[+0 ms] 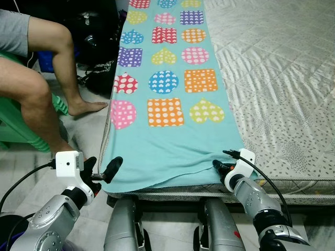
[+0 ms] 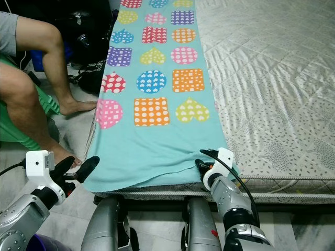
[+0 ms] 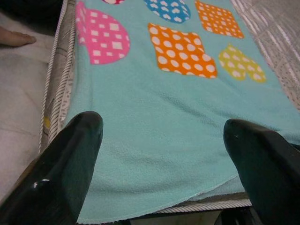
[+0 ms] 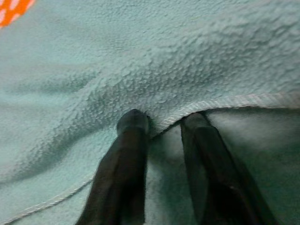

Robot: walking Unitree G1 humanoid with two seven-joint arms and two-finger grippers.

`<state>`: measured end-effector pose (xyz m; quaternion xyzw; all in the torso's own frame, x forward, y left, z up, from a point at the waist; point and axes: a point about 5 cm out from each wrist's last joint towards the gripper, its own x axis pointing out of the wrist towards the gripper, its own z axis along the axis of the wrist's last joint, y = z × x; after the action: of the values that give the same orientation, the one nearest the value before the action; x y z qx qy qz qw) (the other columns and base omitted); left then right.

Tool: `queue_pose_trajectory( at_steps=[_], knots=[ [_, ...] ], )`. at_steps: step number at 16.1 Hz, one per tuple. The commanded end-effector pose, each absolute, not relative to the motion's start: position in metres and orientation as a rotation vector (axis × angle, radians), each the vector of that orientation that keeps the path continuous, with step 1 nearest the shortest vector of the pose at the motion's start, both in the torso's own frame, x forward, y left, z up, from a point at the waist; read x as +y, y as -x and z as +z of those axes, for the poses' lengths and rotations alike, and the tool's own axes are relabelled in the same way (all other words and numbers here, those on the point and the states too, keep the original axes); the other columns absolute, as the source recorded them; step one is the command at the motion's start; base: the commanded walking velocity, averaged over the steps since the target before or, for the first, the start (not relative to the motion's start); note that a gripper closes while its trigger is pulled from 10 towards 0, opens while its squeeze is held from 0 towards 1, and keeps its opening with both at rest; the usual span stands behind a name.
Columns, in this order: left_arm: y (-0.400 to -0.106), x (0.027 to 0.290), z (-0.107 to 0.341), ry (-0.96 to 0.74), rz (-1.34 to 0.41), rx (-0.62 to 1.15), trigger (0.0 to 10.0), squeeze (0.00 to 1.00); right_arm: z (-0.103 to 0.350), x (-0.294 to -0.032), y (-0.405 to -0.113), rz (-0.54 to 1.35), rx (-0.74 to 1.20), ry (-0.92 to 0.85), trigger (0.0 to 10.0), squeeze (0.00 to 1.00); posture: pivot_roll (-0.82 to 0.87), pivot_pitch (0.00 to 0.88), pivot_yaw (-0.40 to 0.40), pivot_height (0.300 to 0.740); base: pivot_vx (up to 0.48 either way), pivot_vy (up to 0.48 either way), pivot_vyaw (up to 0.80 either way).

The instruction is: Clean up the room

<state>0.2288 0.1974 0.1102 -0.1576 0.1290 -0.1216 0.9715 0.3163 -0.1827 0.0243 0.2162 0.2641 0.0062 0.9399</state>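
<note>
A bed (image 1: 293,78) with one teal patterned blanket (image 1: 162,141) spread lengthwise. The right gripper (image 1: 224,164) pinches the blanket's near hem, likely to fold it. The left gripper (image 1: 102,170) hovers wide open at the other corner. One person's legs (image 1: 39,97) sit alongside.

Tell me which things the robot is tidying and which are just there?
For the job: blanket, right gripper at its near hem, left gripper open by its left corner, bed.
Just there: person's legs, green chair, black bags.
</note>
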Motion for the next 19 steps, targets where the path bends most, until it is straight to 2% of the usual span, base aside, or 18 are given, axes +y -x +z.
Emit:
queue_pose_trajectory(
  at_steps=[1, 5, 13, 14, 15, 16, 19],
  knots=[
    [-0.227, 0.201, 0.111, 0.316, -0.226, 0.266, 10.0, 0.00, 0.018, -0.184, -0.312, -0.006, 0.567, -0.429, 0.0, 0.00, 0.13, 0.200, 0.061, 0.587, 0.000, 0.000, 0.00],
    [-0.228, 0.201, 0.111, 0.316, -0.226, 0.264, 10.0, 0.00, 0.017, -0.185, -0.311, -0.003, 0.566, -0.377, 0.0, 0.00, 0.13, 0.198, 0.060, 0.587, 0.000, 0.000, 0.00],
    [-0.229, 0.201, 0.111, 0.318, -0.225, 0.260, 10.0, 0.00, 0.020, -0.185, -0.313, -0.014, 0.538, -0.399, 0.0, 0.00, 0.13, 0.194, 0.062, 0.587, 0.000, 0.000, 0.00],
    [-0.229, 0.201, 0.111, 0.320, -0.223, 0.261, 10.0, 0.00, 0.024, -0.187, -0.315, -0.024, 0.508, -0.445, 7.7, 0.13, 0.13, 0.194, 0.062, 0.587, 0.000, 0.000, 0.00],
    [-0.229, 0.201, 0.111, 0.322, -0.221, 0.261, 10.0, 0.00, 0.025, -0.189, -0.316, -0.033, 0.501, -0.459, 10.0, 0.94, 0.13, 0.195, 0.062, 0.587, 0.000, 0.000, 0.00],
    [-0.228, 0.202, 0.111, 0.323, -0.220, 0.261, 10.0, 0.00, 0.026, -0.191, -0.316, -0.033, 0.489, -0.465, 10.0, 1.00, 0.13, 0.195, 0.061, 0.587, 0.000, 0.000, 0.00],
    [-0.228, 0.202, 0.111, 0.326, -0.218, 0.262, 10.0, 0.00, 0.024, -0.201, -0.310, -0.041, 0.483, -0.468, 10.0, 1.00, 0.13, 0.195, 0.061, 0.587, 0.000, 0.000, 0.00]
  ],
)
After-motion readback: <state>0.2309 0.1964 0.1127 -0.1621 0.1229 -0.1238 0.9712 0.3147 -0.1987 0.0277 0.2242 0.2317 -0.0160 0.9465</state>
